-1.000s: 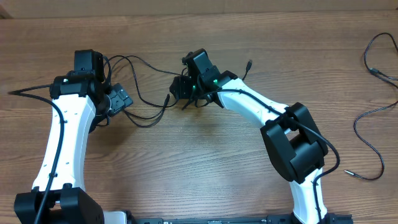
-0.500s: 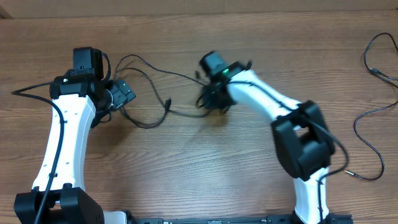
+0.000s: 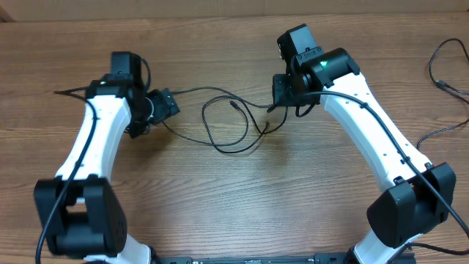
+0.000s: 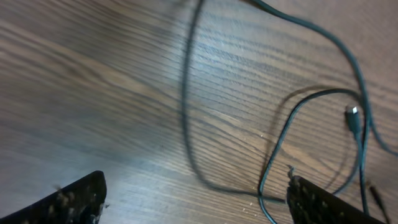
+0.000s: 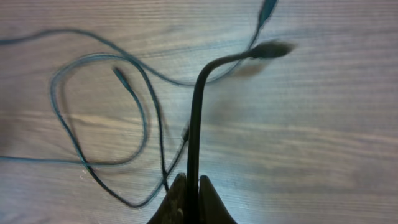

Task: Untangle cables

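R gripper (image 3: 281, 94) is pressed shut, pinching one strand of the cables (image 3: 204, 117) near its end. L gripper (image 3: 163, 107) is spread wide w/ nothing between its fingers. It sits at the left end of the same bunch, low over the counter (image 3: 234, 213).

The cables lie mid-counter btwn the two grippers, long axis running left-right. From above, a thin strand crosses from the L gripper side to the R gripper, w/ one loose loop hanging below it toward the robot's side. Can't tell from above whether the L gripper touches the strand.

The R wrist view shows the grip itself. The R gripper (image 5: 189, 198) has its fingers (image 5: 177, 202) closed on a strand (image 5: 194, 124). The strand runs straight away from them, then bends right to a plug (image 5: 270, 48), tip pointing right in that view. The loop lies flat on the wood to its left, a small tip (image 5: 118, 73) inside it.

In the L wrist view, the L gripper (image 4: 194, 183) has its fingers (image 4: 74, 199) far apart at the bottom corners. Strands (image 4: 186, 93) curve over the wood ahead, somewhat blurred, w/ a connector (image 4: 352, 117) at right, long axis up-down in frame.

Only the overhead shows the loose strands (image 3: 438, 77) at the far right edge, well apart from the bunch.
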{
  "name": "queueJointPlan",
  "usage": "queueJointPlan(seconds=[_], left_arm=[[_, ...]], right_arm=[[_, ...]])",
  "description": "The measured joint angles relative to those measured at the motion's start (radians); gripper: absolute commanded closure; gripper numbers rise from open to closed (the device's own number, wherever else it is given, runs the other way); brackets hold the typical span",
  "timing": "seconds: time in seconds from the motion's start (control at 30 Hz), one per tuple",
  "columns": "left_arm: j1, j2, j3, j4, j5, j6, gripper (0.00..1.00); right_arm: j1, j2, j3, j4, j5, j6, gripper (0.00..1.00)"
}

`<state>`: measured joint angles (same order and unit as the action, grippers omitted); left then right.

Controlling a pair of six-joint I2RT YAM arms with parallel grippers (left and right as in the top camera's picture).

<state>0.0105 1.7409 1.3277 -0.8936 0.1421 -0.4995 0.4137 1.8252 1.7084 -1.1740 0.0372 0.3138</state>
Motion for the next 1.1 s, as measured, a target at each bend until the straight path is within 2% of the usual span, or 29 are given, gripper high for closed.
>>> queueJointPlan(seconds=[0.23, 0.3, 0.37, 0.4, 0.5, 0.53, 0.63, 0.8, 0.97, 1.1], left_arm=[[-0.024, 0.128, 0.000, 0.057, 0.067, 0.008, 0.00], [-0.026, 0.163, 0.000, 0.064, 0.082, 0.008, 0.06], [-0.030, 0.192, 0.000, 0.068, 0.092, 0.004, 0.25], [-0.031, 0.202, 0.000, 0.069, 0.095, 0.006, 0.37], [-0.031, 0.213, 0.000, 0.079, 0.102, 0.008, 0.88], [-0.031, 0.213, 0.001, 0.083, 0.103, 0.009, 0.96], [-0.028, 0.213, 0.010, 0.077, 0.102, 0.012, 0.96], [0.006, 0.209, 0.098, -0.022, 0.082, 0.027, 0.96], [0.079, 0.166, 0.242, -0.158, -0.031, 0.064, 0.96], [0.142, 0.100, 0.343, -0.201, -0.091, 0.075, 0.96]], right_arm=[[0.000, 0.001, 0.000, -0.023, 0.000, 0.000, 0.96], [0.000, 0.001, 0.000, -0.023, 0.001, 0.000, 0.96], [0.000, 0.001, 0.000, -0.023, 0.000, 0.000, 0.96], [0.000, 0.001, 0.000, -0.022, 0.000, 0.000, 0.96], [0.000, 0.001, 0.000, -0.023, 0.001, 0.000, 0.96], [0.000, 0.001, 0.000, -0.023, 0.001, 0.000, 0.96], [-0.004, 0.001, 0.000, -0.023, 0.010, 0.000, 0.96], [-0.063, 0.001, 0.000, -0.045, 0.119, -0.001, 0.96], [-0.235, 0.003, 0.021, -0.129, 0.340, 0.045, 0.96], [-0.412, 0.010, 0.127, -0.191, 0.454, 0.079, 0.96]])
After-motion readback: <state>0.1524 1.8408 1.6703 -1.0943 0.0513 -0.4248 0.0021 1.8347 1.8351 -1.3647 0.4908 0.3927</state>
